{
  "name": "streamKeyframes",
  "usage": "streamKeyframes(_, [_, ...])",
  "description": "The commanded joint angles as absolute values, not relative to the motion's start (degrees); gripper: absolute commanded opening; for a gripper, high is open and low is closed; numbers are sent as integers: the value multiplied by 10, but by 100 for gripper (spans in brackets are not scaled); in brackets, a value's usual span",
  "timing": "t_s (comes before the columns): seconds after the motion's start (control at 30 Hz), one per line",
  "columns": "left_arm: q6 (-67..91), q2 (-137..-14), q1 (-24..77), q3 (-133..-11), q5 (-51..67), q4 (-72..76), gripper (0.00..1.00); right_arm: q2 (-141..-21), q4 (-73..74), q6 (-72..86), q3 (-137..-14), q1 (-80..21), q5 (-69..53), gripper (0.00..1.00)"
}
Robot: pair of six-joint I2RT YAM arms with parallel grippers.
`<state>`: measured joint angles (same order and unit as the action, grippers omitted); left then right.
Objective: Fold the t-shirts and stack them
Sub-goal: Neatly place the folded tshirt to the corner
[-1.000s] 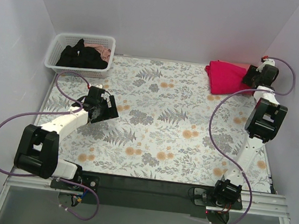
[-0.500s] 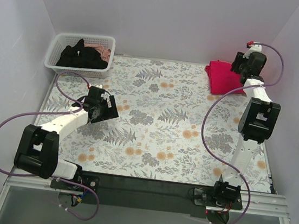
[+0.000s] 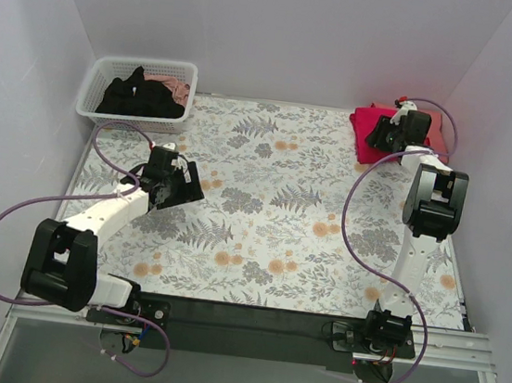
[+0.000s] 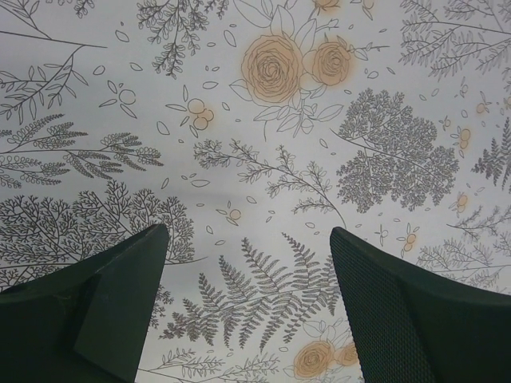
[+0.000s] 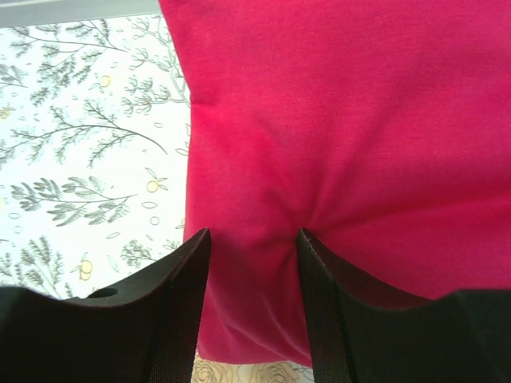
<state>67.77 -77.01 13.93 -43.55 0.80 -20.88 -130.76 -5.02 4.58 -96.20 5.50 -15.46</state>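
Cannot see most of the salmon-pink t-shirt at upper left of the top view: buried under the black t-shirt inside the lattice basket, with only a strip showing. Too small there to make out folds in either. Cut off past the top and right edges of the right wrist view: the crimson t-shirt, also covered along the bottom by the right gripper. Cannot tell whether it pinches the puckered fabric. Cut off at every edge of the left wrist view: the floral cloth.
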Motion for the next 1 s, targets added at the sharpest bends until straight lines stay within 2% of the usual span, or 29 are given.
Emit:
streamKeyframes(0.0, [671,-732,136,-436,24,-200,82,-1297,-36,83,-955,48,-212,53])
streamKeyframes(0.13, [672,-715,136,-432,27,-198,82,-1290,-12,79,-965,42,-221,54])
streamKeyframes(0.33, [675,-693,136,-431,34,-195,81,-1214,-19,98,-924,52,-180,58])
streamKeyframes(0.57, [676,-675,136,-430,34,-193,81,-1115,-94,182,-818,90,-140,65])
streamKeyframes(0.97, [677,-671,136,-426,36,-192,81,-1107,-169,319,-707,145,-147,60])
